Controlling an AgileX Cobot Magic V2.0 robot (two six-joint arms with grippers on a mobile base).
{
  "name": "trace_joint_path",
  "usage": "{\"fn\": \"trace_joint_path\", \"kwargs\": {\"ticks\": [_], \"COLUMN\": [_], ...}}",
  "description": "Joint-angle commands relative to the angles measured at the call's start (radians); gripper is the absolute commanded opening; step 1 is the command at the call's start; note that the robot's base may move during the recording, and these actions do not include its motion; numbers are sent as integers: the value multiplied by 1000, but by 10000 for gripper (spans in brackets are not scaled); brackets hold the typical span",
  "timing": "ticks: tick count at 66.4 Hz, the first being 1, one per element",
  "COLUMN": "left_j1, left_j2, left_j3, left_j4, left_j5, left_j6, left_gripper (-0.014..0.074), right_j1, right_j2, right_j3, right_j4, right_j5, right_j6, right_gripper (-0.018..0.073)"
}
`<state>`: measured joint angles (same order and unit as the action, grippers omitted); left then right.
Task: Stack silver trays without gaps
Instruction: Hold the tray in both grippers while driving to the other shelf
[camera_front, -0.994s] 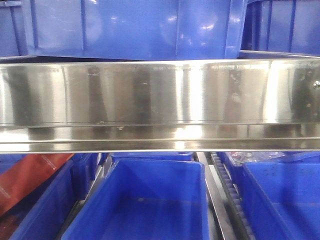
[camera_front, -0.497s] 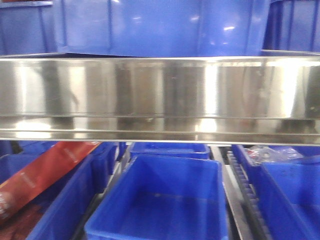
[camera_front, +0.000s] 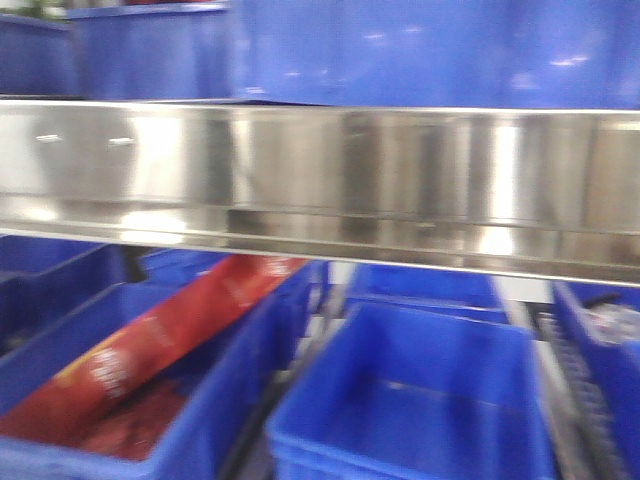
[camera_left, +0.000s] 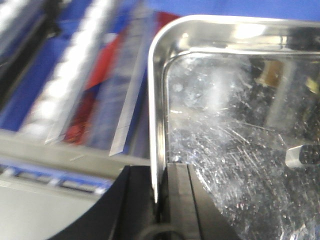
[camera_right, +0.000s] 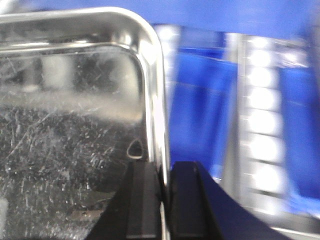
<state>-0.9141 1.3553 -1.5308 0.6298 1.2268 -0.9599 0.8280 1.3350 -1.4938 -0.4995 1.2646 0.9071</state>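
The front camera faces a steel rail (camera_front: 320, 170) and blue bins (camera_front: 420, 335) up close. Wrist cameras peer past the left tool (camera_left: 159, 195) and right tool (camera_right: 164, 192), tight on the tray (camera_left: 240, 150) edges.

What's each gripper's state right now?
Left gripper: closed on the left rim of the silver tray.
Right gripper: closed on the right rim of a silver tray.

A rail (camera_front: 320, 180) runs between upper bins (camera_front: 430, 50) and lower bins (camera_front: 430, 385). A packet (camera_front: 150, 345) lies in the left bin (camera_front: 228, 395).
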Motion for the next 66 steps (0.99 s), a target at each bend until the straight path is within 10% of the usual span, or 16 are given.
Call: {"fn": "trace_joint_path", "kwargs": {"ticks": [1,66], "left_j1": [-16,-16], "left_j2": [5,5], "left_j3": [1,1], "left_j4": [-15,-15], "left_j5": [-71,-71], "left_j6": [7,7], "left_gripper": [-17,-17], "right_j1": [10,10], "right_j2": [-3,-3], "right_j3": [-2,-2], "right_j4": [18,18], "right_j5": [-94,-94], "right_j6": [-5,-5], "right_gripper": [-15,-15]}}
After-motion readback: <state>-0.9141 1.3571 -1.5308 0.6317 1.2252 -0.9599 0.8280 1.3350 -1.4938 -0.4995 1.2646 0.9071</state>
